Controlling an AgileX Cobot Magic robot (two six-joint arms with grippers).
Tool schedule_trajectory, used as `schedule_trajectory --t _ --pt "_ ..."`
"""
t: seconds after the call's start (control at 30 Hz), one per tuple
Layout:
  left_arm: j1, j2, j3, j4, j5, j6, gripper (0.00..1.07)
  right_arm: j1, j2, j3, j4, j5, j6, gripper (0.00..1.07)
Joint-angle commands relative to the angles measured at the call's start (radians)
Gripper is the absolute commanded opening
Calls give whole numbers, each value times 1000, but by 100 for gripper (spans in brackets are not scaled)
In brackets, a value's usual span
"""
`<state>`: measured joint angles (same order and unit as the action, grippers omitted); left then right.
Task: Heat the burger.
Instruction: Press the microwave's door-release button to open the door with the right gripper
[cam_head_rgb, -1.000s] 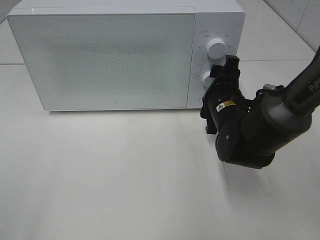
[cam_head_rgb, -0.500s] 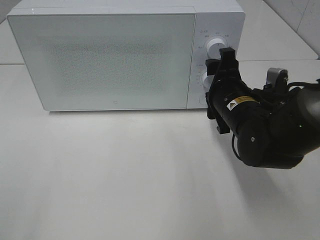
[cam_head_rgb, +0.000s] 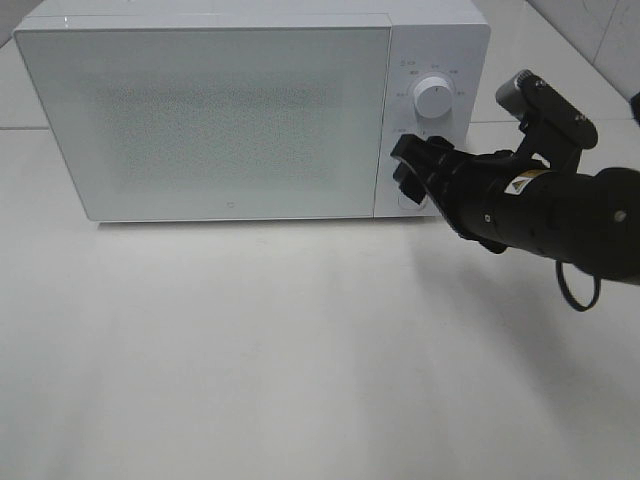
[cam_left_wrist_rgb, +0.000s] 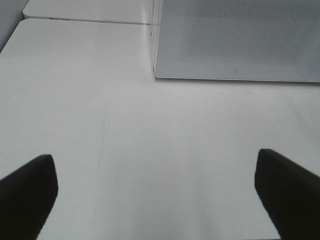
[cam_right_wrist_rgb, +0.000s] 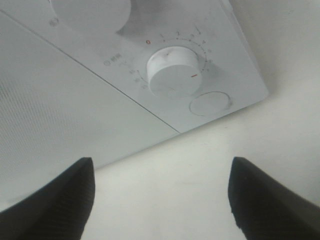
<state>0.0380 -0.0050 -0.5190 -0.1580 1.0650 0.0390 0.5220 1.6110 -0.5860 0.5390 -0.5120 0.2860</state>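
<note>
- The burger shows in none of the views. It may sit behind the closed door of the microwave (cam_head_rgb: 200, 110), but the speckled door panel hides whatever is inside.
- Judged by its kind alone, a stacked burger is likely light, soft and easily crushed, with layers that can slide. A gentle hold across the sides, low on the stack, would probably suit it best.
- The right gripper (cam_head_rgb: 405, 172) is spread apart and grasps nothing. In the high view it hangs at about 2 o'clock, its tips right in front of the control panel below the upper knob (cam_head_rgb: 434, 98).
- Its wrist view shows the lower knob (cam_right_wrist_rgb: 174, 71) and a round button (cam_right_wrist_rgb: 210, 104) just beside it, both untouched between the fingertips (cam_right_wrist_rgb: 50, 195).
- The left gripper (cam_left_wrist_rgb: 155, 195) is fully released and empty, over bare table at about 7 o'clock of the microwave.
- The table (cam_head_rgb: 250, 350) is smooth, white and flat; it looks hard and a little slippery.
- The microwave fills the 12 o'clock side; the space in front of its door is open.
</note>
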Motion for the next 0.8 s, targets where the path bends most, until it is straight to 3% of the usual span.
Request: schedule_trajectory --t 0.03,0.1,0.2,0.27,0.37,0.43,0.63,0.8 --pt "0 -19 4 -6 1 -7 100 -37 -41 -15 -25 137 -186 74" --pt "0 -19 4 -6 1 -7 100 -79 -71 -40 -51 298 -300 74" --pt "0 -19 4 -6 1 -7 100 -90 -84 -48 -67 346 -323 74" --pt "0 -19 4 -6 1 -7 100 -120 -126 -82 -155 506 -348 74" --pt "0 -19 4 -6 1 -7 100 -127 -137 -93 -185 552 -348 74" --pt "0 -19 4 -6 1 -7 100 -137 -182 -130 -300 727 -332 74" --pt "0 -19 4 -6 1 -7 100 -137 -252 -143 -385 860 -299 74" --pt "0 -19 4 -6 1 -7 100 -137 -424 -143 -452 1034 -286 74"
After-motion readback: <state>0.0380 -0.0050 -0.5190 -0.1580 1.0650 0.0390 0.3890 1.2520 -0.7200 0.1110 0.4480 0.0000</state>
